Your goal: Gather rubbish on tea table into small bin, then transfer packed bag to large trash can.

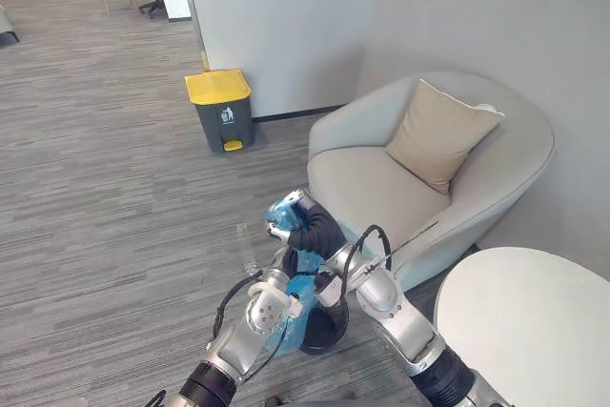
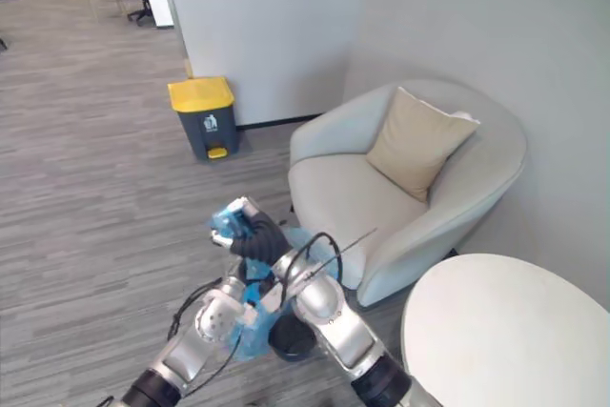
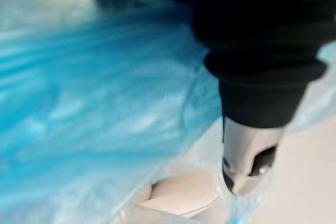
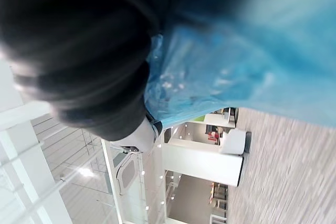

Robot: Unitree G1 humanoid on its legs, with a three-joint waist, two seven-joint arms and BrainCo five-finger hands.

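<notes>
A blue plastic bag rises out of the small black bin on the floor beside the armchair. My right hand is above the bin, its fingers curled round the bag's gathered top. In the right wrist view the blue plastic lies right against the hand's dark cover. My left hand is open at the bag's upper part, well above the bin's rim. Its wrist view has the blue plastic very near, with something pale inside. The large grey can with a yellow lid stands by the wall, farther off.
A pale armchair with a tan cushion stands just right of the bin. The round white tea table is at the lower right. Grey plank floor lies open between the bin and the large can.
</notes>
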